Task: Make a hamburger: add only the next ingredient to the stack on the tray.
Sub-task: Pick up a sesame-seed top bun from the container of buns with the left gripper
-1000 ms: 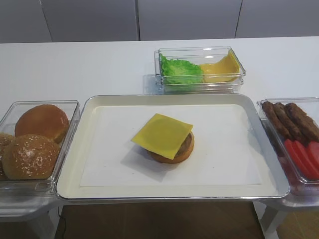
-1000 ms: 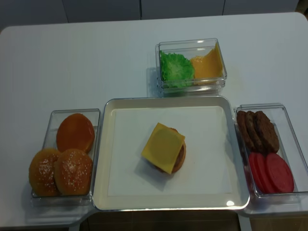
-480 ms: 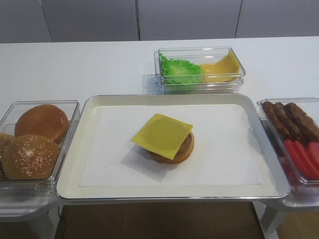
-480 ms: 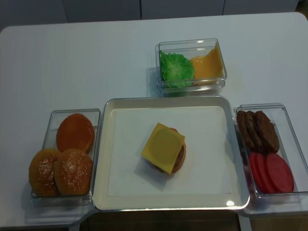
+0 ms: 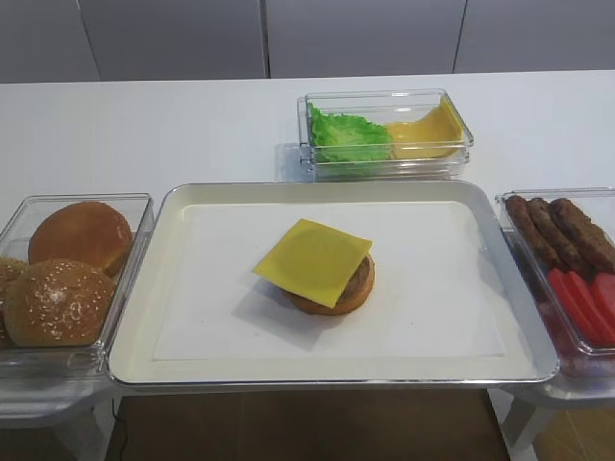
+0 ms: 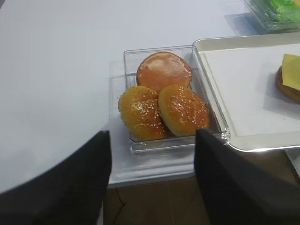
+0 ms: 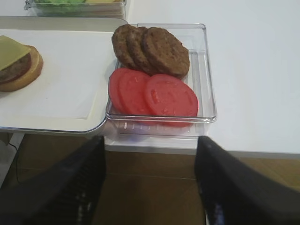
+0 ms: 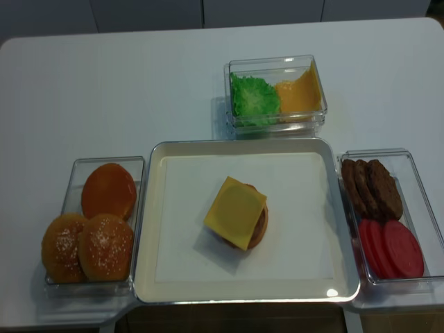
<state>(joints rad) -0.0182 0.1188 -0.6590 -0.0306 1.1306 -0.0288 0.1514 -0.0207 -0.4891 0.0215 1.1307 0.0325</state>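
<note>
A: Where did we find the sesame bun top (image 6: 183,109)?

B: At centre frame of the left wrist view, in the clear bin (image 6: 128,80), touching a second seeded bun (image 6: 139,108), with the smooth bun (image 6: 164,71) behind them. The left gripper (image 6: 152,180) hung near the bottom edge, jaws spread and pinching nothing.

A: And the stack (image 5: 322,271)?

B: In the middle of the tray (image 5: 163,360) on the white bench (image 5: 144,125), its cheese slice (image 5: 312,260) overhanging the patty.

A: The right gripper (image 7: 149,183)?

B: We saw it spread wide and bare at the bottom of its view, just below the bin of patties (image 7: 152,49) and tomato slices (image 7: 154,93).
</note>
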